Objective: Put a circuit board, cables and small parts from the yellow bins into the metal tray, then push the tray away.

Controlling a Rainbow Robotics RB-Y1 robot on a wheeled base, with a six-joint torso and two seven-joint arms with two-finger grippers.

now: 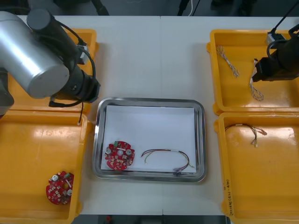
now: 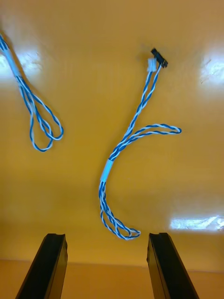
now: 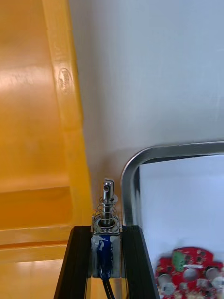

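The left gripper [image 3: 106,230] is clamped on a small metal part [image 3: 108,198], a pin with a spring round it on a blue body. The pin's tip stands out past the fingertips. The gripper hangs over the narrow strip of desk [image 3: 154,70] between the bins on the left and the far left corner of the metal tray [image 3: 132,168]. It is just beside the tray's rim and not yet over its white inside.

In the tray a round red circuit board [image 1: 119,155] lies close to the near left corner. A dark cable [image 1: 168,156] with a white sleeve lies along the near edge, toward the near right corner, apart from the board. A second circuit board [image 1: 60,187] lies in the near left bin [image 1: 28,140], close to its near edge.

The right gripper [image 2: 107,238] hangs over the far right bin [image 1: 215,70] with its fingers wide apart. On the bin floor below it lies a twisted blue and white cable [image 2: 133,135]. Its looped end sits between the two fingertips in the right wrist view, and its black plug is at the other end. Another blue and white cable [image 2: 32,110] lies well apart from it in the same bin. The near right bin [image 1: 224,177] holds a thin reddish cable [image 1: 247,130] by its far edge.
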